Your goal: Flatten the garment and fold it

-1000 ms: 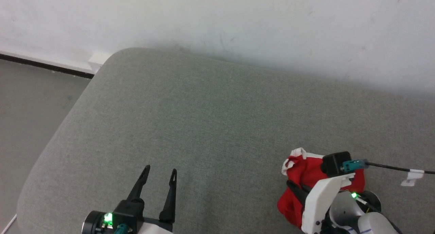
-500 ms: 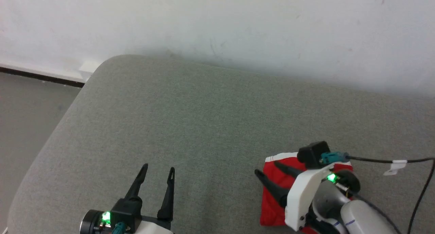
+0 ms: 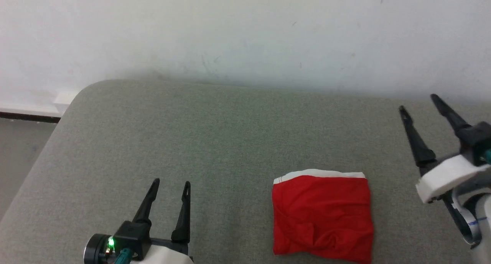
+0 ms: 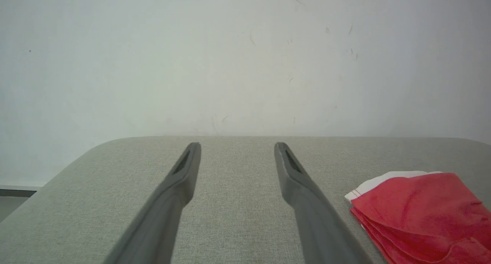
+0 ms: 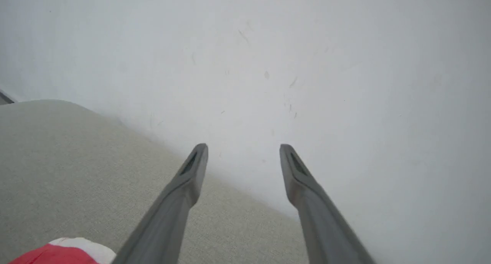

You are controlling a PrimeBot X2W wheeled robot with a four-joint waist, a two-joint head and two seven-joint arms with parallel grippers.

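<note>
The red shorts (image 3: 322, 214) lie folded into a rough square on the grey cushioned surface (image 3: 215, 141), a white stripe along the far edge. The left wrist view has the same folded shorts (image 4: 422, 210) at the lower right, layered at the near edge. A corner of the shorts (image 5: 65, 252) peeks in at the bottom left of the right wrist view. My left gripper (image 3: 170, 183) rests open at the lower left, well left of the shorts. My right gripper (image 3: 418, 103) hangs open to the right of the shorts and above the surface, empty.
A white wall (image 3: 245, 33) rises just behind the cushioned surface. The surface's rounded left corner (image 3: 82, 91) drops to a grey floor (image 3: 19, 149) with a dark baseboard line.
My right gripper let go of the shorts and rose up and to the right; the shorts now lie flat and folded. The head camera has shifted, so the whole picture moved.
</note>
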